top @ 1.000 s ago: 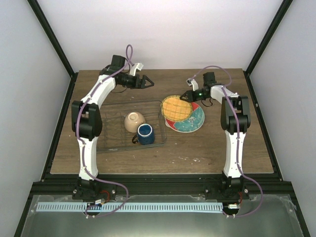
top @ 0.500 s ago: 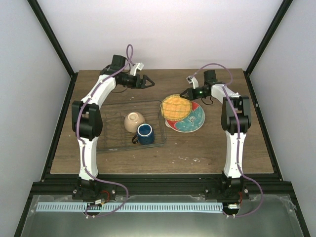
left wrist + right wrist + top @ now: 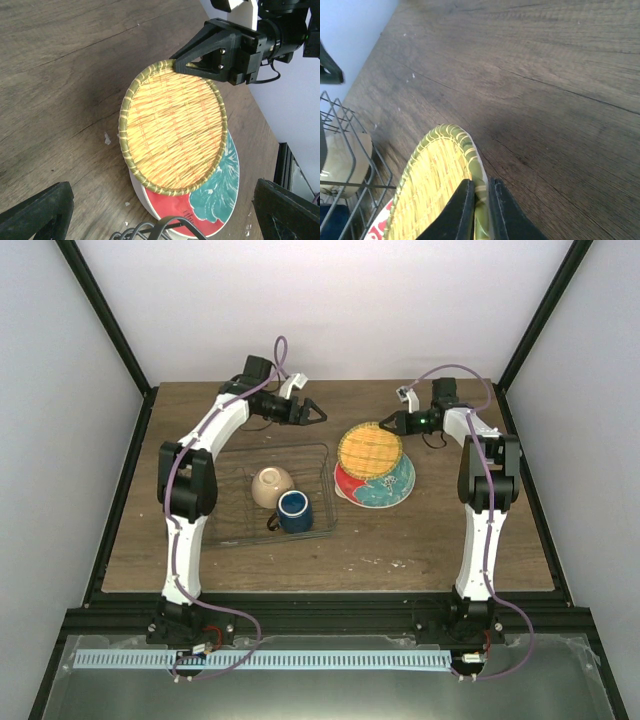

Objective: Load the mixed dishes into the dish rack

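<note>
The yellow-orange woven plate [image 3: 371, 448] is pinched at its far rim by the right hand [image 3: 388, 425], whose fingers [image 3: 464, 202] are pressed together on the thin edge. The plate is tilted, with its near rim resting on the red plate with teal flower [image 3: 388, 487], right of centre on the table [image 3: 430, 540]. The left hand [image 3: 312, 414] is spread wide near the far edge, gripping nothing. The dish rack [image 3: 230, 502], left of centre, already carries the small cream bowl [image 3: 270, 486] and the dark blue mug [image 3: 294, 511]. A slip is judged possible. Only a narrow bite of rim is held, so the plate could swing or drop, and the red plate beneath could be dragged.
</note>
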Robot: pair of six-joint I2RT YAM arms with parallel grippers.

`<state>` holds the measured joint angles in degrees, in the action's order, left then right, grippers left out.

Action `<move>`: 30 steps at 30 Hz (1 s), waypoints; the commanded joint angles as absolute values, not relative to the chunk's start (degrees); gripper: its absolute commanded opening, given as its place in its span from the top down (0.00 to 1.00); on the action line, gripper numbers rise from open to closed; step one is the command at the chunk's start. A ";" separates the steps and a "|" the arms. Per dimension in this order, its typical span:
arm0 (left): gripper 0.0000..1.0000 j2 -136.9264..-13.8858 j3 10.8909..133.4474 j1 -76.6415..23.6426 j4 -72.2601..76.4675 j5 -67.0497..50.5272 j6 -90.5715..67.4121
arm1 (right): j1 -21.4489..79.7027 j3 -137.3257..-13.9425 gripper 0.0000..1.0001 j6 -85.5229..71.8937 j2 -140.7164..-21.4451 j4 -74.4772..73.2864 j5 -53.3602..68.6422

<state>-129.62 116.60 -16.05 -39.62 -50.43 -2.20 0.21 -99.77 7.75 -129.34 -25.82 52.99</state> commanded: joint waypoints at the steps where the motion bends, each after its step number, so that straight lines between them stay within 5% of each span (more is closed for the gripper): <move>1: 0.00 -131.97 118.05 -16.26 -37.51 -53.13 -2.17 | -0.18 -103.74 0.96 3.95 -126.59 -22.41 57.51; 21: 0.01 -137.62 117.69 -18.87 -23.56 -59.37 -10.11 | -0.09 -107.44 0.95 -9.86 -127.56 -9.96 69.52; 30: 0.10 -138.42 117.94 -19.73 -19.86 -62.75 -13.00 | 1.17 -106.79 0.95 -15.01 -128.06 -3.79 72.20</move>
